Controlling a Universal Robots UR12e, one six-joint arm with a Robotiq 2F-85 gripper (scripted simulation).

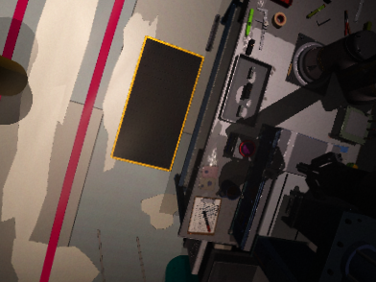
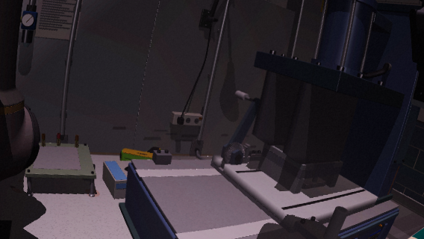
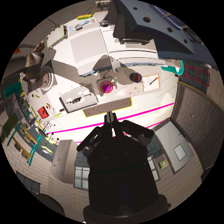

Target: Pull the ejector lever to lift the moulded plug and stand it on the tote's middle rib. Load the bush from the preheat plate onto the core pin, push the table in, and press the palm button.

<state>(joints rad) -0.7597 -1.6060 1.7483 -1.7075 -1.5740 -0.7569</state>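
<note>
The sliding table's mould area is hidden under the dark press head [image 2: 317, 123], so I see neither the moulded plug nor the core pin. The ejector lever [image 2: 244, 119] with its pale knob rises at the press's far left side. The preheat plate [image 2: 59, 158] sits at the bench's left end, with small upright pieces along its far edge. The magenta palm button [image 3: 106, 87] in its red ring sits near the bench's front edge [image 1: 246, 148]. The grey tote [image 1: 245, 89] lies left of it. My gripper [image 3: 111, 121] is closed and empty, high above the bench near the press.
The press head overhangs the table [image 2: 209, 198] and its rails. A clipboard [image 1: 205, 215] and a dark cup [image 3: 135, 77] lie near the button. A black, yellow-edged mat [image 1: 158, 103] and magenta lines mark the floor. Tools lie scattered at the bench's far end.
</note>
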